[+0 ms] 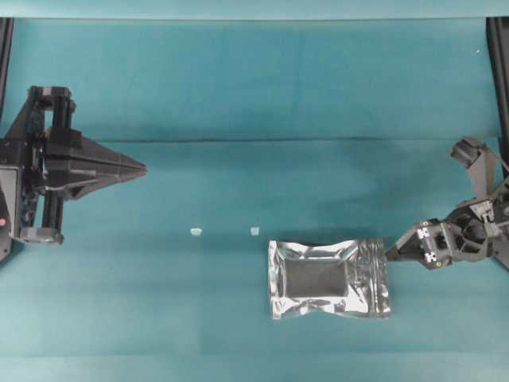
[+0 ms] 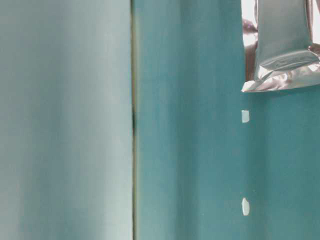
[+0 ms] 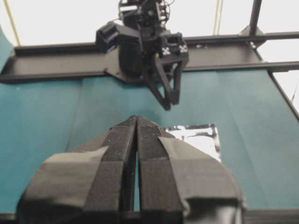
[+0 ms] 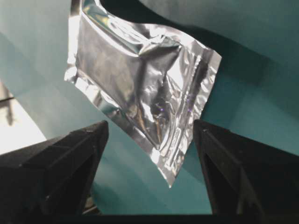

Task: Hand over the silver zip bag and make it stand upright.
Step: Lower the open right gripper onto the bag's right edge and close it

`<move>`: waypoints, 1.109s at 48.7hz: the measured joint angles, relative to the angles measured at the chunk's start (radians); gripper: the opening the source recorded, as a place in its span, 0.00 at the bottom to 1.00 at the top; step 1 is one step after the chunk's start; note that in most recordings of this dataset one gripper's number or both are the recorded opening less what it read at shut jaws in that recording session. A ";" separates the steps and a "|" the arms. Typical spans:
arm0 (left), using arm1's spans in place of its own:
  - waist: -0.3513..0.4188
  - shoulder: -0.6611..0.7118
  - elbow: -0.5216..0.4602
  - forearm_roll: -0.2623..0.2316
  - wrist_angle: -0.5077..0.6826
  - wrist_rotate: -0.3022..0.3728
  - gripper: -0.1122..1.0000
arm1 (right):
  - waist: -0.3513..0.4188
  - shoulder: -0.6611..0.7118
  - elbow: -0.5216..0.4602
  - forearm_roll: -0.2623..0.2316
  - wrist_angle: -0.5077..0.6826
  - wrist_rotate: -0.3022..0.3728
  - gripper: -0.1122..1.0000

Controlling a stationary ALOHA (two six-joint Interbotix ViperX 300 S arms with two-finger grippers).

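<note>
1 silver zip bag flat right of table's centre, right gripper wide beside it, left gripper closed, empty.

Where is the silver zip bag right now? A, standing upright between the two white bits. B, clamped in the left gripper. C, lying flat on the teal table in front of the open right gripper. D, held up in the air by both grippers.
C: the silver zip bag lies flat on the table, with the right gripper open just short of its edge.
</note>
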 measured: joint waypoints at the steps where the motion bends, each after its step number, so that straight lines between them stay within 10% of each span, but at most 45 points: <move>1: 0.000 0.002 -0.002 0.000 0.002 0.000 0.10 | 0.005 0.009 0.003 0.000 -0.015 0.006 0.87; 54: 0.011 -0.002 0.000 0.000 0.020 0.000 0.10 | 0.135 0.479 -0.091 0.072 -0.370 0.066 0.86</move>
